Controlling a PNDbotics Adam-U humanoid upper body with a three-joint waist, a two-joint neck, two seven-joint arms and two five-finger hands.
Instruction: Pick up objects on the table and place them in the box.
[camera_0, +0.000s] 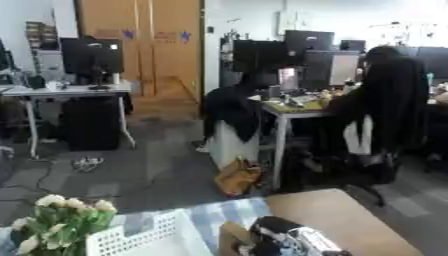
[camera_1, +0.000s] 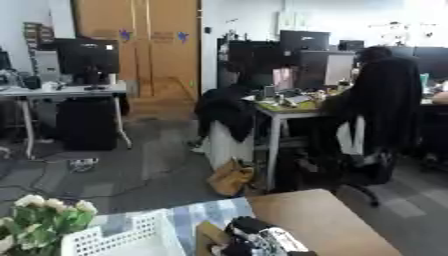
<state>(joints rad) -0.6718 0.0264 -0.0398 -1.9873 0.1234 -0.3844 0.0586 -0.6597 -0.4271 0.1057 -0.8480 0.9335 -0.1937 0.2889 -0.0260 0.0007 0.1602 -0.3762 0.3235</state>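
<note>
A wooden bench (camera_0: 350, 220) fills the lower right of the view, its far edge facing an open office floor. One white lattice-walled box (camera_0: 149, 239) sits at the bench's near left corner, on a blue-and-white checked cloth (camera_0: 229, 210); only its far rim and one corner show, and what lies inside cannot be made out. One bunch of pale flowers (camera_0: 63, 220) with green leaves stands just left of the box, at the bench's left edge. At the near edge, right of the box, one black-and-silver robot hand (camera_0: 293, 239) rises into view; whether its fingers are released or clenched cannot be told, and no object is seen in it. A brown flap-like shape (camera_0: 229, 237) shows between the box and the hand. The remaining objects for the box are hidden below the lower edge.
</note>
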